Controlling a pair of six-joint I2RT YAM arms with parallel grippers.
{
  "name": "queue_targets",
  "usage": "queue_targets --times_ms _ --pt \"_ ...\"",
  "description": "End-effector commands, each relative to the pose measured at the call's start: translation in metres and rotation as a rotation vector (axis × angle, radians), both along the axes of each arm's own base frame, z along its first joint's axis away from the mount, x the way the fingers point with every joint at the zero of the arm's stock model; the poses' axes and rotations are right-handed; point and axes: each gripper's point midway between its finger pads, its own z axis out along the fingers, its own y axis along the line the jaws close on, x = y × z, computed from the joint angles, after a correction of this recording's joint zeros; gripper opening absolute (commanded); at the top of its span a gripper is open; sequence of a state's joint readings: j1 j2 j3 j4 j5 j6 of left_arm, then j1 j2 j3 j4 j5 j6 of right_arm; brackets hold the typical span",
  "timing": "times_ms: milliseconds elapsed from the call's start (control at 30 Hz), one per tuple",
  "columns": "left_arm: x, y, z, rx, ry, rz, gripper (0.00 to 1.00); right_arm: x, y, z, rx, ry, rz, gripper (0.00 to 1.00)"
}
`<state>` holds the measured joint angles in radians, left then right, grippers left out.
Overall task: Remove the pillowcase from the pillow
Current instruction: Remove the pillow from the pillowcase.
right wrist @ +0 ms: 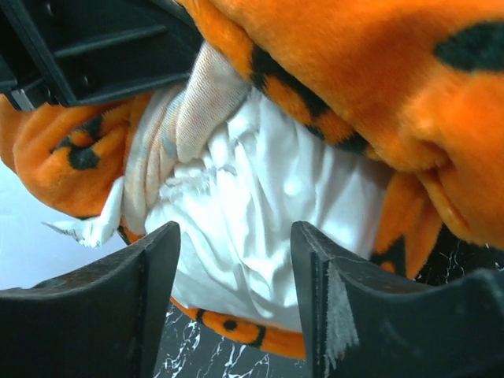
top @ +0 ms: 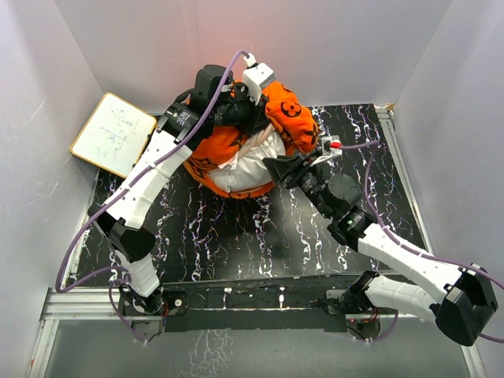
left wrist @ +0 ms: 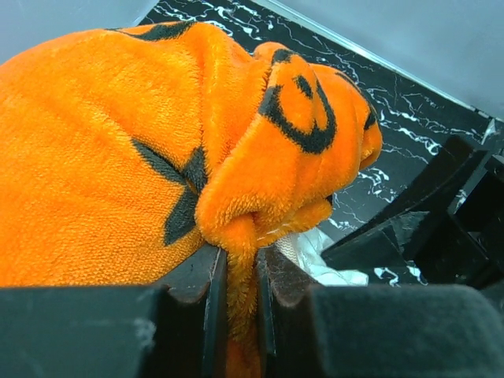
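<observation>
The orange plush pillowcase point(top: 214, 146) with black motifs lies bunched at the back of the black marbled table point(top: 236, 236). The white pillow point(top: 250, 161) bulges out of its open mouth. My left gripper point(top: 240, 110) is above the bundle, shut on a fold of the pillowcase point(left wrist: 240, 236). My right gripper point(top: 277, 167) sits just right of the exposed pillow. Its jaws stand apart with the white pillow point(right wrist: 260, 205) in front of them and nothing between them. The pillowcase point(right wrist: 354, 71) hangs over the pillow in the right wrist view.
A white board with a tan frame point(top: 113, 133) leans at the back left corner. White walls close in the table on three sides. A metal rail point(top: 398, 169) runs along the right edge.
</observation>
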<state>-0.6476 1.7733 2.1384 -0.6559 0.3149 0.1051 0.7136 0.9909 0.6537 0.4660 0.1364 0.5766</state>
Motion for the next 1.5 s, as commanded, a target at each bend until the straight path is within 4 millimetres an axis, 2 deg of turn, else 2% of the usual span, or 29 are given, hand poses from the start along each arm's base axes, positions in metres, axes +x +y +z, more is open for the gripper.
queue_targets --times_ms 0,200,267,333,433,500,533,733,900,1000,1133,1267,1400,1467 --pt "-0.007 0.012 0.062 -0.14 -0.092 0.022 0.0 0.01 0.005 0.024 -0.018 -0.007 -0.026 0.65" --pt "-0.012 0.013 0.076 -0.147 -0.129 -0.006 0.0 0.041 0.015 0.02 -0.111 0.034 -0.089 0.66" --pt "-0.017 0.016 0.082 -0.148 -0.144 -0.015 0.13 0.054 0.02 0.013 -0.168 0.063 -0.115 0.66" --pt "-0.024 0.02 0.089 -0.141 -0.167 -0.029 0.33 0.067 0.021 0.008 -0.2 0.086 -0.158 0.66" --pt "-0.046 0.027 0.087 -0.101 -0.18 -0.107 0.68 0.077 0.024 0.021 -0.215 0.055 -0.177 0.68" --pt "-0.058 0.032 0.081 -0.077 -0.179 -0.146 0.78 0.081 0.028 0.032 -0.216 0.02 -0.174 0.66" --pt "-0.062 0.034 0.076 -0.059 -0.187 -0.16 0.8 0.082 0.029 0.038 -0.214 0.002 -0.172 0.65" --pt "-0.065 0.05 0.028 0.07 -0.213 -0.174 0.82 0.079 0.03 0.073 -0.134 -0.102 -0.154 0.56" --pt "-0.049 0.057 0.009 0.142 -0.326 -0.133 0.84 0.073 0.031 0.091 -0.056 -0.145 -0.107 0.54" --pt "-0.026 0.06 0.008 0.166 -0.42 -0.059 0.86 0.065 0.032 0.098 -0.017 -0.181 -0.062 0.49" --pt "-0.002 0.058 0.011 0.193 -0.511 -0.004 0.84 0.055 0.029 0.104 0.032 -0.224 -0.045 0.45" --pt "0.017 0.059 0.022 0.216 -0.58 0.053 0.76 0.055 0.025 0.103 0.042 -0.22 -0.049 0.43" --pt "0.036 0.069 0.034 0.294 -0.691 0.18 0.64 0.06 0.019 0.095 0.049 -0.188 -0.086 0.37" --pt "0.042 0.076 0.036 0.357 -0.75 0.238 0.63 0.065 0.014 0.087 0.051 -0.161 -0.109 0.35"
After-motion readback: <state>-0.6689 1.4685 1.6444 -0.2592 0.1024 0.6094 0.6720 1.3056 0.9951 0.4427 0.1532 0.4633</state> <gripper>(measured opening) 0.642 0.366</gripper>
